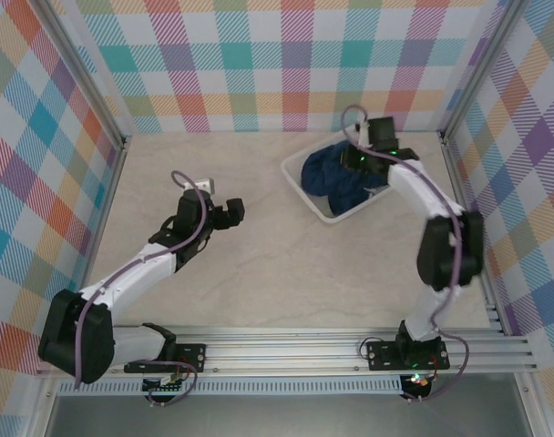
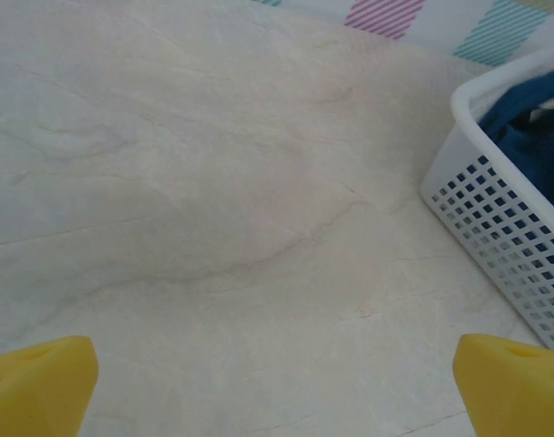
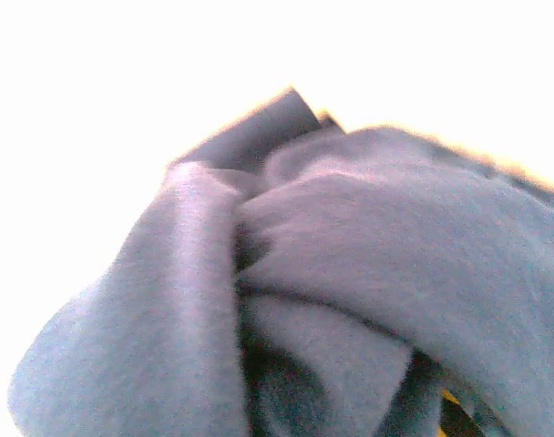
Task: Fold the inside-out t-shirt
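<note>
The inside-out t-shirt [image 1: 336, 175] lies bunched up, dark navy, inside a white basket [image 1: 300, 187] at the back right of the table. My right gripper [image 1: 361, 160] is above the basket, closed on the cloth. In the right wrist view, folds of the t-shirt [image 3: 350, 255] press close to the lens and hide the jaws, apart from a yellow sliver of one finger [image 3: 452, 399]. My left gripper [image 1: 236, 212] hovers over bare table to the left of the basket. It stands open [image 2: 275, 364] with nothing between its yellow fingers. The left wrist view catches the t-shirt [image 2: 523, 118] in the basket [image 2: 496, 209].
The pale marbled table [image 1: 259, 273] is ringed by checked walls on three sides. A metal rail [image 1: 304, 350] with both arm bases runs along the near edge. The perforated basket sits close to the right wall and back corner.
</note>
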### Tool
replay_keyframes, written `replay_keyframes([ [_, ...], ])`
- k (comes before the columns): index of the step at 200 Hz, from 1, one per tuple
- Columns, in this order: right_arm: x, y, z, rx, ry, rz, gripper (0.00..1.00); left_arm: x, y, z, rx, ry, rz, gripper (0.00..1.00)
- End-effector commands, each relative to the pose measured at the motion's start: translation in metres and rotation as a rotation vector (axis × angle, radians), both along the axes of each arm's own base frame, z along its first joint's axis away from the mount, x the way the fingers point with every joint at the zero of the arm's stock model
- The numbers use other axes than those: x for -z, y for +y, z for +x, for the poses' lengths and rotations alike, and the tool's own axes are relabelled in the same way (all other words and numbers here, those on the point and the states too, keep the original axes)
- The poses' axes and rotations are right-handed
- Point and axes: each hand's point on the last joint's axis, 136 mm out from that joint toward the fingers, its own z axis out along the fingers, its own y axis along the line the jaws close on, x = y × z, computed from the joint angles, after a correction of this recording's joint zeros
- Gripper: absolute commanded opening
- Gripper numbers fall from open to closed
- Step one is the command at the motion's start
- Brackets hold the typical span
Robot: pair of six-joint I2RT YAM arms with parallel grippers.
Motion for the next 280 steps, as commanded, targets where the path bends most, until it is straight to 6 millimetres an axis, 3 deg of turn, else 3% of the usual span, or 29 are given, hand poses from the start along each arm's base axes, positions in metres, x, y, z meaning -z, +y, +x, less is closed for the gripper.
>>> replay_keyframes([
  [1,-0.146,0.046,-0.031,-0.154,-0.375,0.186,0.0,-0.006,0.034,-0.002,-0.114,-0.03,-0.016,1.0],
  [38,-0.219,0.122,-0.09,-0.382,-0.534,0.27,0.0,-0.008,0.074,-0.01,-0.262,-0.034,-0.095,1.0],
  [63,-0.238,0.173,-0.116,-0.52,-0.572,0.289,0.0,-0.011,0.1,-0.021,-0.383,-0.048,-0.098,1.0],
  [82,-0.219,0.203,-0.113,-0.568,-0.501,0.314,0.0,-0.015,0.123,-0.033,-0.49,-0.062,-0.085,1.0],
  [98,-0.17,0.235,-0.101,-0.599,-0.359,0.33,0.01,-0.024,0.142,-0.047,-0.577,-0.087,-0.063,1.0],
  [109,-0.127,0.252,-0.092,-0.609,-0.248,0.317,0.16,-0.033,0.153,-0.057,-0.628,-0.115,-0.042,1.0],
  [118,-0.091,0.258,-0.086,-0.604,-0.152,0.274,0.36,-0.041,0.16,-0.064,-0.658,-0.138,-0.032,1.0],
  [128,-0.059,0.252,-0.083,-0.581,-0.079,0.189,0.52,-0.051,0.162,-0.069,-0.66,-0.167,-0.029,1.0],
  [143,-0.026,0.225,-0.084,-0.519,-0.062,0.038,0.77,-0.059,0.159,-0.071,-0.63,-0.192,-0.048,1.0],
  [162,-0.005,0.18,-0.088,-0.424,-0.114,-0.145,0.92,-0.06,0.144,-0.064,-0.552,-0.19,-0.092,1.0],
  [178,0.02,0.152,-0.085,-0.358,-0.065,-0.268,0.93,-0.056,0.128,-0.054,-0.477,-0.182,-0.133,1.0],
  [217,0.062,0.146,-0.045,-0.273,0.013,-0.434,0.92,-0.039,0.103,-0.032,-0.376,-0.118,-0.174,1.0],
  [237,0.08,0.132,-0.032,-0.265,0.053,-0.57,0.9,-0.033,0.096,-0.028,-0.349,-0.092,-0.186,1.0],
  [256,0.096,0.105,-0.037,-0.283,0.097,-0.657,0.89,-0.027,0.093,-0.028,-0.343,-0.077,-0.189,1.0],
  [280,0.107,0.055,-0.044,-0.282,0.189,-0.724,0.85,-0.023,0.093,-0.028,-0.344,-0.072,-0.185,1.0],
])
